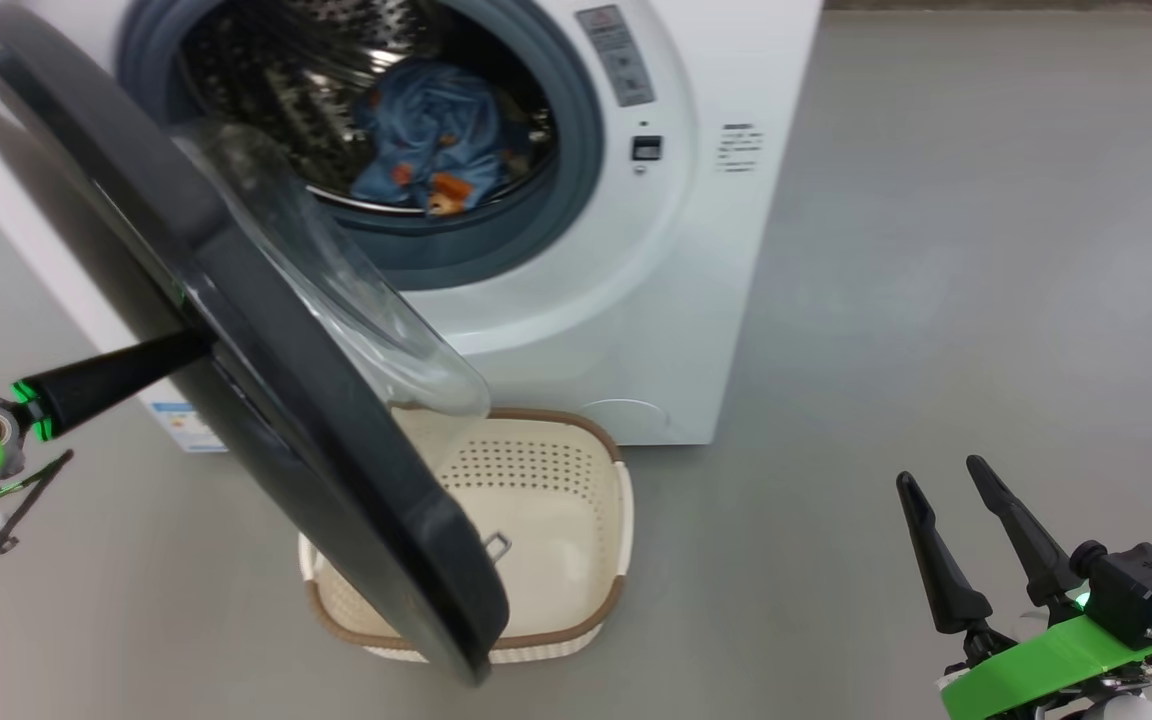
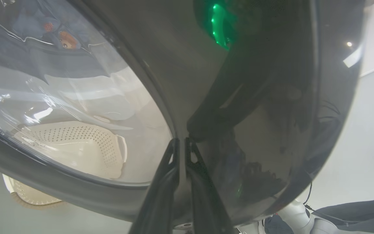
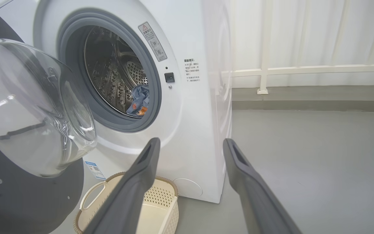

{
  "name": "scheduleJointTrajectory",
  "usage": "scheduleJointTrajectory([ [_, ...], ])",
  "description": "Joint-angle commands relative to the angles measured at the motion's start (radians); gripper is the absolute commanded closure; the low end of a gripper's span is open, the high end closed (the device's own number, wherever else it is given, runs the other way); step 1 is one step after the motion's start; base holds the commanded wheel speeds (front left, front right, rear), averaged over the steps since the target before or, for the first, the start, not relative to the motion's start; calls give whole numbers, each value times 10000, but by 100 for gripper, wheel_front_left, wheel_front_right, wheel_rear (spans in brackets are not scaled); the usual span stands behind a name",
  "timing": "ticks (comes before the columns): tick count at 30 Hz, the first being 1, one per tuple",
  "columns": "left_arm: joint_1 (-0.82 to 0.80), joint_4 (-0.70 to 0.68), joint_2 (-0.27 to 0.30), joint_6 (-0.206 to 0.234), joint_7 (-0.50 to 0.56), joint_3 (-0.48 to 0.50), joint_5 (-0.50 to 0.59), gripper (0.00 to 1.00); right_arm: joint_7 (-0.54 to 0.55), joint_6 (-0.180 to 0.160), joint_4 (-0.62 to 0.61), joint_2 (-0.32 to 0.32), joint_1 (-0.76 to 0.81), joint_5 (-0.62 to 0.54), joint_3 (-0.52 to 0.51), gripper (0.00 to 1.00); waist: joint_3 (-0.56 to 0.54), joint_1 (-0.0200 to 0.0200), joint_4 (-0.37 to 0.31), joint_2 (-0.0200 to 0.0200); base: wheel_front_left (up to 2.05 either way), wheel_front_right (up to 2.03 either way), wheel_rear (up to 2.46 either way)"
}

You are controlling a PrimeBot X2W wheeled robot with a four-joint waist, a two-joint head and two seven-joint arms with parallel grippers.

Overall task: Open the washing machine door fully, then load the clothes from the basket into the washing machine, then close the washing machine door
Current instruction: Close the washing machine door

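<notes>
Notes from the console:
- washing machine [image 1: 636, 300]: opening uncovered, and I can see the steel drum
- the clothes [image 1: 431, 140]: inside the machine's drum, a heap of blue fabric with small orange figures, low down near the front lip of the opening
- washing machine door [image 1: 266, 330]: part open, swung out from the left of the machine's front as I look at it, standing at an angle with its glass bowl [image 1: 356, 300] turned toward the opening
- basket [image 1: 566, 480]: on the floor [image 1: 936, 250] just in front of the machine, under the swung door, which hides its left part; I see its cream bottom
- left jaws: shut tight, the two dark fingers [image 2: 166, 182] side by side, tips against the door's black outer face, the side turned away from the machine
- right jaws: wide apart, gripping nothing; fingers [image 1: 936, 560] hang over the floor, well out in front of the machine and off to its right
</notes>
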Motion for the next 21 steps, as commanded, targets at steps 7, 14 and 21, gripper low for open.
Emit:
scheduleJointTrajectory([
  [7,-563,-265,341,82,-428,482,362,100,-80,71,-300,-72,13,-135,64,0,145,0,-950,0,0,0,0],
  [14,-789,107,308,15,-635,590,441,100,-80,71,-326,-34,32,-133,-45,0,208,0,-1367,0,0,0,0],
  [21,-900,301,197,-41,-806,566,538,100,-80,71,-323,-14,23,-149,-112,0,195,0,-1398,0,0,0,0],
])
